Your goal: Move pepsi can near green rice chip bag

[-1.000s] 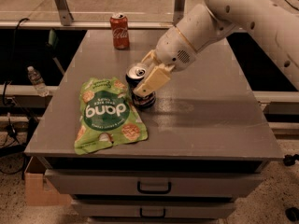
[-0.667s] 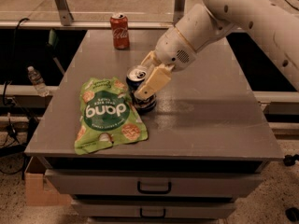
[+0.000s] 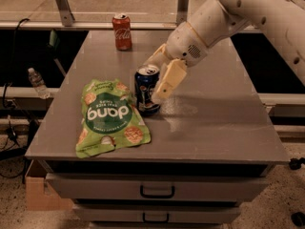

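Note:
The pepsi can (image 3: 144, 90), dark blue with a silver top, stands upright on the grey table (image 3: 214, 123), its base touching the right edge of the green rice chip bag (image 3: 109, 118). The bag lies flat at the front left and shows white "dang" lettering. My gripper (image 3: 153, 82) reaches in from the upper right and straddles the can. One pale finger (image 3: 167, 80) lies against the can's right side; the other sits behind the can. The fingers are open.
A red cola can (image 3: 122, 31) stands at the table's far edge. The table has drawers below its front edge (image 3: 157, 191). A plastic bottle (image 3: 36, 82) sits on a ledge to the left. My white arm (image 3: 248, 8) spans the upper right.
The gripper has opened and the pepsi can has hardly moved. The can now stands a little more upright against the bag's edge.

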Robot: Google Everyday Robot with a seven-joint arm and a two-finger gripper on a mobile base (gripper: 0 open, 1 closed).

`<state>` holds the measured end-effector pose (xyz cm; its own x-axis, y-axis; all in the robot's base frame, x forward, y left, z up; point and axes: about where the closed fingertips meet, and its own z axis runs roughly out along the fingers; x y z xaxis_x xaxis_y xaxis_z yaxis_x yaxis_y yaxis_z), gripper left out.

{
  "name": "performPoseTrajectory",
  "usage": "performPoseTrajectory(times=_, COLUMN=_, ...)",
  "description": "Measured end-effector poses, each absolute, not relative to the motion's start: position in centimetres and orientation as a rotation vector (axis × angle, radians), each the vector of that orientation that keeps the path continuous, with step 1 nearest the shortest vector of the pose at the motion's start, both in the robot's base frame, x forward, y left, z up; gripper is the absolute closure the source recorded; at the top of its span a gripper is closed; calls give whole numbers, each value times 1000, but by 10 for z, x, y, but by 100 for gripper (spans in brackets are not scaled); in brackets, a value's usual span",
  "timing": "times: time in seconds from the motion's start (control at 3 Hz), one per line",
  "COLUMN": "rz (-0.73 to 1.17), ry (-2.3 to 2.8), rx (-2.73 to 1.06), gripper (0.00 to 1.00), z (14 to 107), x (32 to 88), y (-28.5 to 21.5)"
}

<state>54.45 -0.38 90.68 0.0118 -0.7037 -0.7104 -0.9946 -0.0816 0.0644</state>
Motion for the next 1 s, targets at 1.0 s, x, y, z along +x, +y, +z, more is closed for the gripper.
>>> performPoseTrajectory(times=1.0, rz=679, ry=1810, rx=-1570, gripper=0, z=967, x=597, y=-109)
